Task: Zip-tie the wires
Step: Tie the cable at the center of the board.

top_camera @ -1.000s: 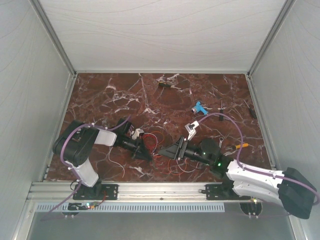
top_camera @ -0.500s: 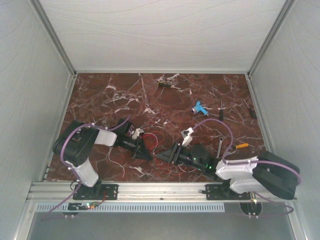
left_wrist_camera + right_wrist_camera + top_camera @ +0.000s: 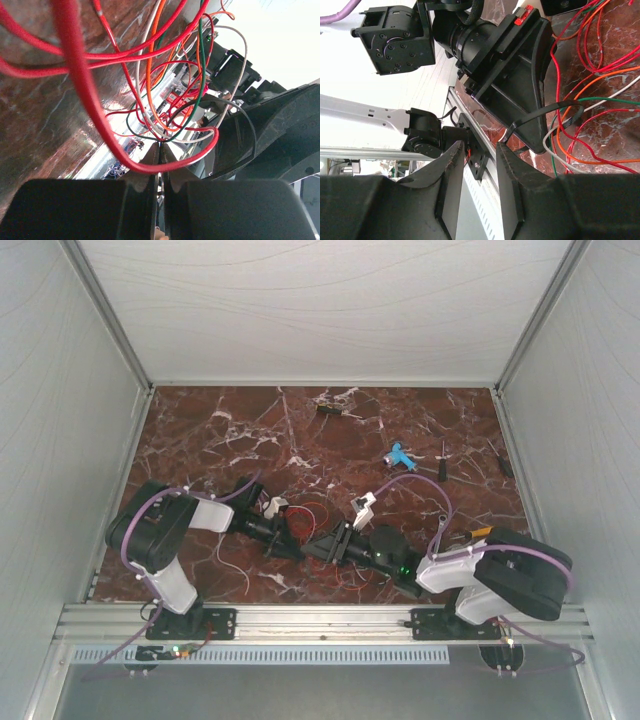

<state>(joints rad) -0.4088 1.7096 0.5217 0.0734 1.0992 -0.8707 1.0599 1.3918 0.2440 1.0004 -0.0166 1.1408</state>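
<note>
The wires (image 3: 312,514) are a loose tangle of thin red, white, green and orange strands on the marble, between my two grippers. In the left wrist view the wires (image 3: 150,90) run down to my left gripper (image 3: 161,146). It is shut, and the strands seem pinched at its tip. The zip tie (image 3: 545,114) is a thin black strip looped round the wires (image 3: 590,65), beside the left gripper's tip. My right gripper (image 3: 477,147) is partly open with nothing between its fingers. The strip's free end lies just past its right finger. From above, the left gripper (image 3: 290,540) and right gripper (image 3: 320,545) nearly touch.
A blue tool (image 3: 400,456) and two dark screwdrivers (image 3: 441,468) (image 3: 502,458) lie at the back right. An orange-handled tool (image 3: 480,533) sits by the right arm. A small dark item (image 3: 330,410) lies near the back wall. The metal rail (image 3: 320,622) runs along the near edge.
The right arm has swung left, bringing its gripper up against the left gripper, and its jaws have narrowed. The left arm has not moved.
</note>
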